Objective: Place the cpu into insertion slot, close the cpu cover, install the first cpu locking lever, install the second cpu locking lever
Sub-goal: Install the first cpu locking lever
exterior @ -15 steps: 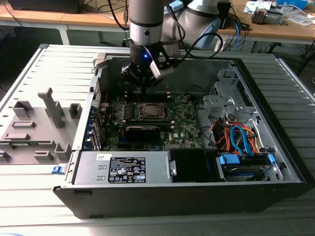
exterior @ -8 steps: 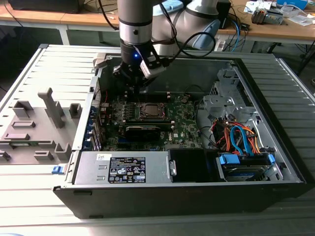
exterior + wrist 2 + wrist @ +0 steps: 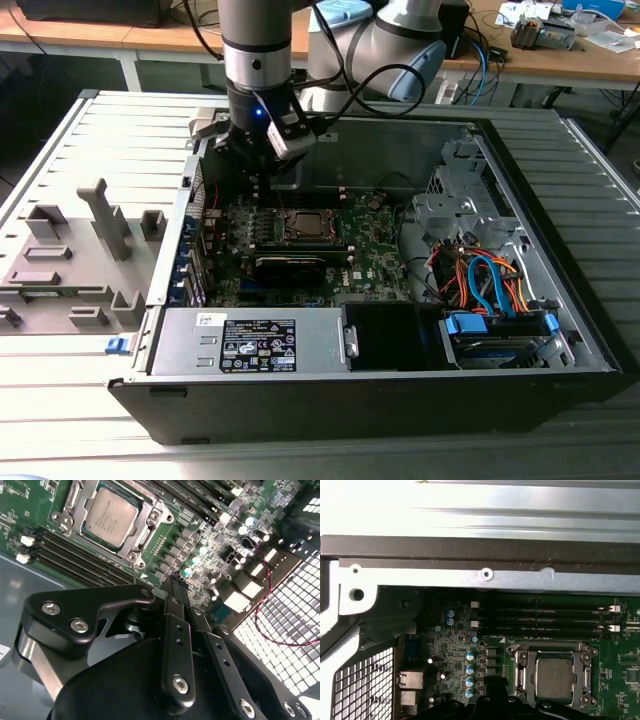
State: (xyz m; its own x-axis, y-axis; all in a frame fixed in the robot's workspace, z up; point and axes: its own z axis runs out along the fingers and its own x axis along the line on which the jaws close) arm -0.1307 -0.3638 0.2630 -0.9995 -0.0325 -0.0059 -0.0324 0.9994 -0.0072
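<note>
Seated already in the insertion slot [image 3: 111, 520] near the middle of the motherboard [image 3: 370, 245], silver top of the cpu [image 3: 109, 516] showing through the square opening of the cpu cover [image 3: 555, 652], which looks lowered around it in both wrist views. Hovering above the board just beside the slot, toward the back wall of the open computer case [image 3: 560, 300], gripper [image 3: 176, 587] with jaws drawn together and grasping nothing. Judged to be the lever stage: best approached low and slow, pressing each locking lever down and under its hook without scraping the neighbouring memory slots [image 3: 75, 555].
</note>
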